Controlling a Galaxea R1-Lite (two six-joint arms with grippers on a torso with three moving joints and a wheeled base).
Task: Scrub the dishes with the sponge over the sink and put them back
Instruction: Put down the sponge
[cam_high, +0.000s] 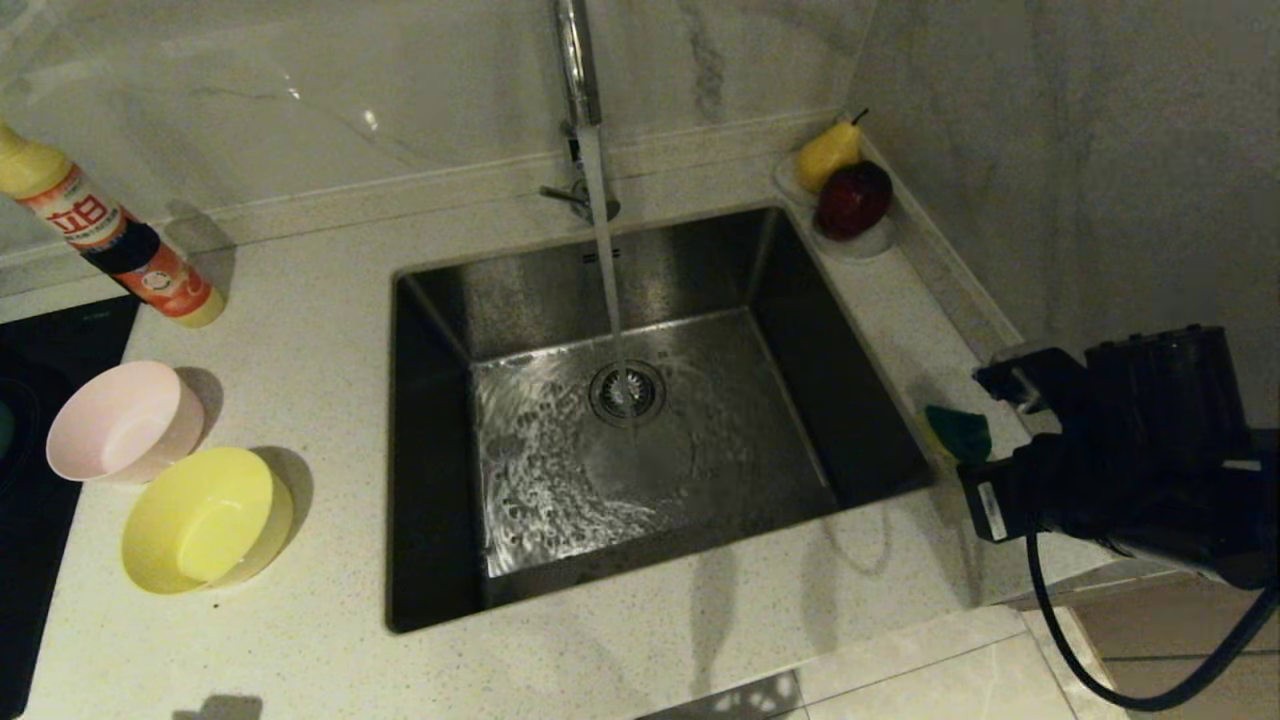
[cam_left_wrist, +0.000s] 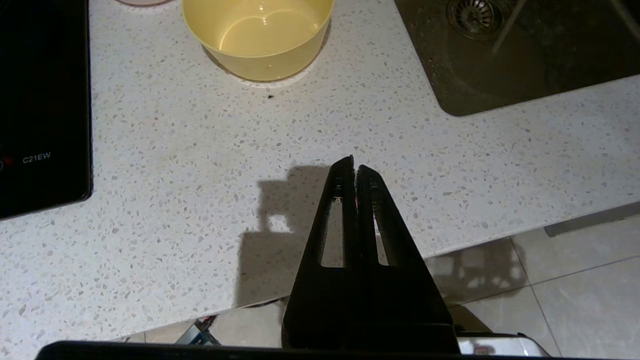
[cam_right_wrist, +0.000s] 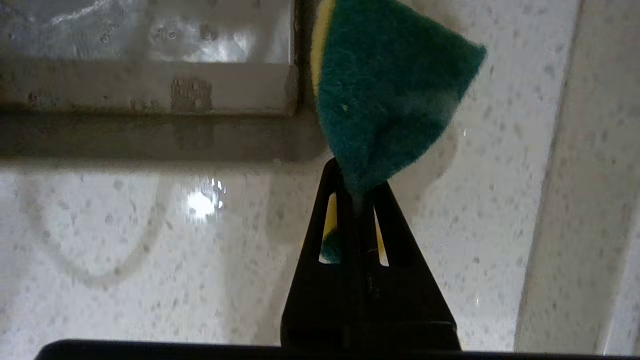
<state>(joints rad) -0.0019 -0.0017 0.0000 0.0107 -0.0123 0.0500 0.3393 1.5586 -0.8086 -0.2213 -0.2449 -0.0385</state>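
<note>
Speckled counter (cam_high: 310, 400) w/ two bowls (cam_high: 205, 520)

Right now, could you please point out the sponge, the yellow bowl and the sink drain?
sponge (cam_right_wrist: 385, 95), right wrist view, green scouring face.
yellow bowl (cam_high: 200, 525), head view, inside.
sink drain (cam_high: 627, 392), head view, strainer centre.

A pale speckled stone countertop (cam_high: 300, 420) runs the width of the scene, backed by a glossy marble-veined wall (cam_high: 350, 90) that catches a soft glare, with a second matte marbled wall (cam_high: 1080, 150) meeting it at the far right corner. A raised stone ledge (cam_high: 700, 140) lines the foot of the back wall. At the counter's left edge sits a black induction hob (cam_left_wrist: 40, 100), marked C21EW. Below the counter's front edge the floor (cam_left_wrist: 575, 300) is laid in large light tiles with thin grout lines. The light is dim and warm, throwing dark, hard-edged shadows across the counter.
</note>
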